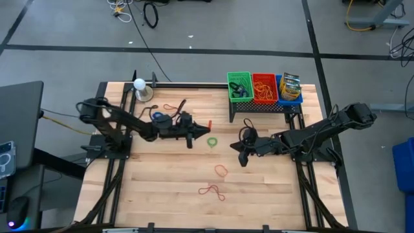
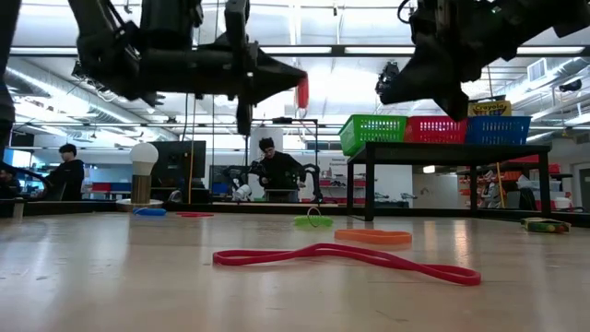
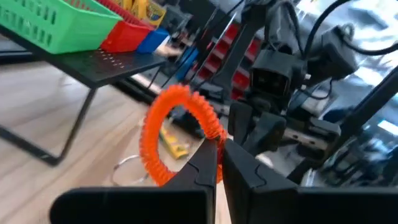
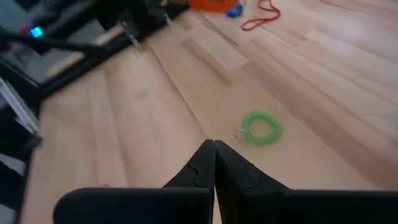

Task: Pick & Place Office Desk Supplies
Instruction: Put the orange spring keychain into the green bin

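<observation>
**Left arm lifts an orange coil**

Wooden tabletop (image 1: pixel 162 194) lay under both my arms. I saw the orange coil ring (image 3: pixel 177 134) pinched in the closed left gripper (image 3: pixel 219 163), raised off the wood, near the green ring (image 1: pixel 213 142). My right gripper (image 4: pixel 213 155) hovered beside that green ring too, fingers pressed together, holding nothing. Loose red bands (image 1: pixel 212 191) lay well apart from it.

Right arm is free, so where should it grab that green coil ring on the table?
The green coil ring lies flat on the bare wood, apart from the other bands. Come straight down with the right gripper open, one finger inside the loop and one outside, and pinch the coil's near side.
</observation>
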Controlling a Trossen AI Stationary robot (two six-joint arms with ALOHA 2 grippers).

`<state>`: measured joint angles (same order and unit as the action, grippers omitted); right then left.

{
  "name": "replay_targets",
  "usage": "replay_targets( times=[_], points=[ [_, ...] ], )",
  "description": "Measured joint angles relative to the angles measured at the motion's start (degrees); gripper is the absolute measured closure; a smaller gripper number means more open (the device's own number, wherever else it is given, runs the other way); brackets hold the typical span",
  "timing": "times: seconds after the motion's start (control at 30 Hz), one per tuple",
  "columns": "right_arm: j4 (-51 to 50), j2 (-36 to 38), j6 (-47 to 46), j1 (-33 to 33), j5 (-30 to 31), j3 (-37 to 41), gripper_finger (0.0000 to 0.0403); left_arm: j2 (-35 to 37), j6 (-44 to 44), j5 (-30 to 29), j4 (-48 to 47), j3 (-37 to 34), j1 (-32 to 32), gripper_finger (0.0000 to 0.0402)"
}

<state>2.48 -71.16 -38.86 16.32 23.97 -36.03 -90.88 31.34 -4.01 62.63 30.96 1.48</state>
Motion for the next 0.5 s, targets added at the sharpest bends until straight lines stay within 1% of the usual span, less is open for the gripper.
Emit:
replay_targets(
  times=[0.07,0.17,0.23,0.33,0.5],
  points=[
    [0.96,0.0,-2.28,-0.12,0.05,-0.06,0.0398,-3.34,1.98,0.58,6.44,0.25,-0.04,0.0389],
    [0.76,0.0,-8.2,-0.84,0.08,-0.07,0.0389,-6.7,4.05,1.93,12.2,1.4,-0.04,0.0389],
    [0.93,0.0,-12.19,-1.25,0.24,-0.07,0.0373,-8.23,4.73,3.13,14.02,2.61,-0.04,0.0389],
    [1.65,0.0,-16.74,-1.9,-0.1,-0.07,0.0342,-9.52,5.08,4.44,14.17,4.72,-0.06,0.0388],
    [6.55,0.0,-16.98,-2.43,-2.27,-0.07,0.0287,-10.06,4.7,5.38,13.82,7.36,-0.02,0.0388]
  ],
)
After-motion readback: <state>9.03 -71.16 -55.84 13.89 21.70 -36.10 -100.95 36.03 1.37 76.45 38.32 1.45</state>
